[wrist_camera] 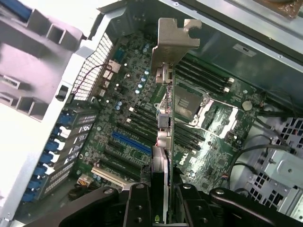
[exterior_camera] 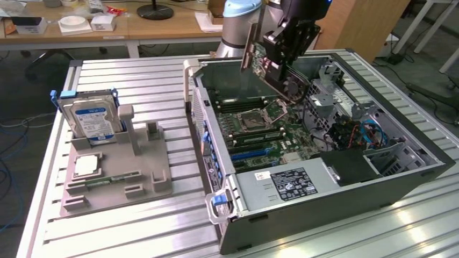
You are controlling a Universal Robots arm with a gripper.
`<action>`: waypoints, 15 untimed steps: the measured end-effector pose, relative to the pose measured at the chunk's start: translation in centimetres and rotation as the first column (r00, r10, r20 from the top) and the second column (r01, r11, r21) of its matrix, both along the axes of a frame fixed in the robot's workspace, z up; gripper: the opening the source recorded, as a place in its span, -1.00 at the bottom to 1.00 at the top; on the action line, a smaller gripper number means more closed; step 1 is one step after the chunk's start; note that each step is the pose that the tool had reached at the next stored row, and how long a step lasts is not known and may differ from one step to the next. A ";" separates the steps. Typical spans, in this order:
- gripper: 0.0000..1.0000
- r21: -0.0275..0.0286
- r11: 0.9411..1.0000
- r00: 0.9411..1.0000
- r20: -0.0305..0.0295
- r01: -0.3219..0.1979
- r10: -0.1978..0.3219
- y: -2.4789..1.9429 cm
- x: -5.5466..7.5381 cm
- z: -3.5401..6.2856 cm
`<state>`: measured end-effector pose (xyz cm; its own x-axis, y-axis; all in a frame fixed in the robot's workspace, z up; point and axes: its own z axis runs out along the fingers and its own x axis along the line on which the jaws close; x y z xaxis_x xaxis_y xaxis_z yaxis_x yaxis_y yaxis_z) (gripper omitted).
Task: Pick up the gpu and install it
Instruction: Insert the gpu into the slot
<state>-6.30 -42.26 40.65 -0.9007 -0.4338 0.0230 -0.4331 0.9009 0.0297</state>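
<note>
Right, in the exterior view I have the black 2-fingered gripper [exterior_camera: 285, 54] up at 12 o'clock, over the open dark-grey metal computer case [exterior_camera: 401, 177]. Its fingers [wrist_camera: 137, 205] are pressed onto the 2 faces of the gpu [exterior_camera: 276, 72], a thin flat green circuit-board card with a dark cooler face and a silver metal end bracket [wrist_camera: 176, 33], so the card is pinched between them.

The gpu hangs tilted in the air, with its lower corner pointing toward 5 o'clock above the green motherboard [exterior_camera: 269, 137]. I cannot tell how close that corner is to the board. From the wrist view I see the card edge-on, running from the gripper out to the bracket. It passes over the black slots just beside the square silver processor socket [wrist_camera: 189, 104], with a long blue slot [wrist_camera: 130, 142] nearby.

At 9 o'clock from the case, the blue-labelled silver hard drive [exterior_camera: 90, 115] stands upright in a grey plastic holder tray [exterior_camera: 154, 183]. A small narrow green memory stick [exterior_camera: 115, 180] lies in the tray at 6 o'clock from the drive. Everything sits on a ribbed aluminium table [exterior_camera: 172, 231].
</note>
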 end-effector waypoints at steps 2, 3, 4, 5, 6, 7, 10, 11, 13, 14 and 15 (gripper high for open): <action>-0.47 0.000 1.000 1.000 0.000 -0.022 0.022 0.00 0.0 0.00; -0.47 0.001 0.999 0.999 0.000 -0.034 0.034 0.00 0.0 0.00; -0.47 0.001 0.999 0.999 0.000 -0.044 0.044 0.00 0.0 0.00; -0.47 0.001 0.999 0.999 0.000 -0.052 0.052 0.00 0.0 0.00; -0.47 0.002 0.998 0.998 0.000 -0.060 0.060 0.00 0.0 0.00; -0.47 0.003 0.998 0.998 0.000 -0.070 0.070 0.01 0.0 0.00; -0.47 0.004 0.995 0.995 0.000 -0.100 0.100 0.00 0.0 0.00; -0.47 0.005 0.994 0.994 0.000 -0.110 0.110 0.00 0.0 0.00; -0.47 0.005 0.992 0.992 0.000 -0.127 0.127 0.00 0.0 0.00; -0.47 0.006 0.991 0.991 0.000 -0.136 0.136 0.00 0.0 0.00; -0.47 0.006 0.989 0.989 0.000 -0.145 0.145 0.00 0.0 0.01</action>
<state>-6.30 -42.26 40.66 -0.8282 -0.5601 0.0201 -0.5593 0.8282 0.0348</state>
